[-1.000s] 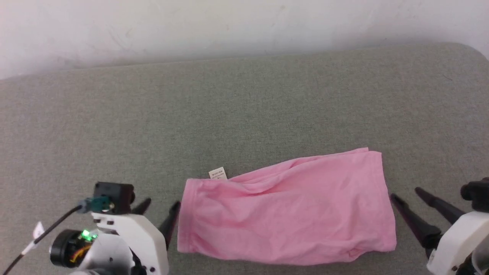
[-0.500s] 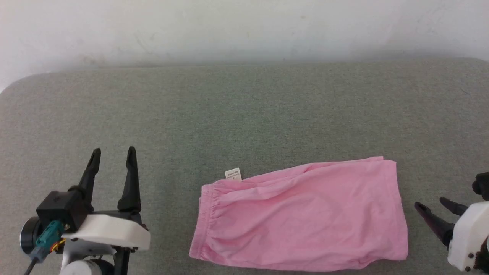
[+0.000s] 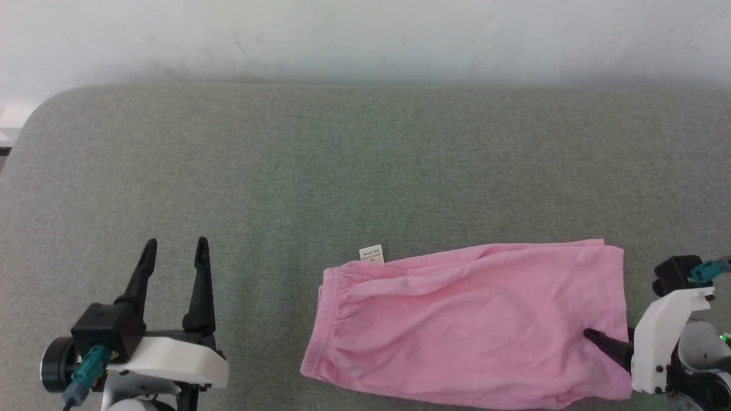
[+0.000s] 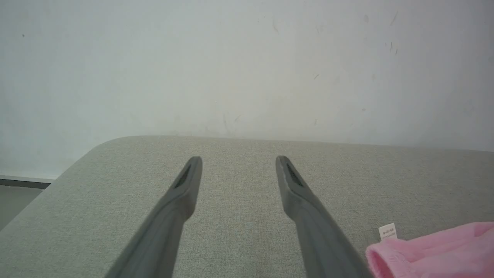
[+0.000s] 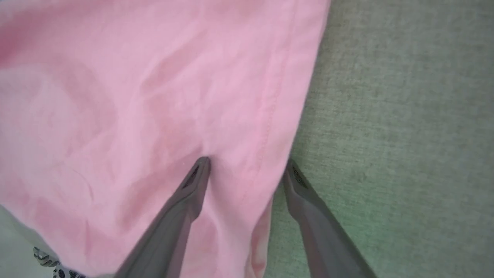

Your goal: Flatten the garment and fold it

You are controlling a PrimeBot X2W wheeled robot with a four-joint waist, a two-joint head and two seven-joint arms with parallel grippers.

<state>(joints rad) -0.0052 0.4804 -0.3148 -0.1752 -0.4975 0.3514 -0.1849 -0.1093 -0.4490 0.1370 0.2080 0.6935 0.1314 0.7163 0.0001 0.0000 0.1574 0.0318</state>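
The garment (image 3: 468, 325) lay nearly flat and lightly wrinkled at the near right of the grey tabletop (image 3: 365, 171). The left hand (image 3: 174, 254) stood open and empty, well apart from it. The right hand (image 5: 247, 165) was spread open astride the leg hem (image 5: 285, 104), gripping nothing. The fabric appeared thin, light and limp, so the stitched corners at the hem or the waistband (image 3: 331, 319) were judged the firmest hold.

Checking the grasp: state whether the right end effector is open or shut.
Open: right end effector has fingers apart, astride the garment hem.
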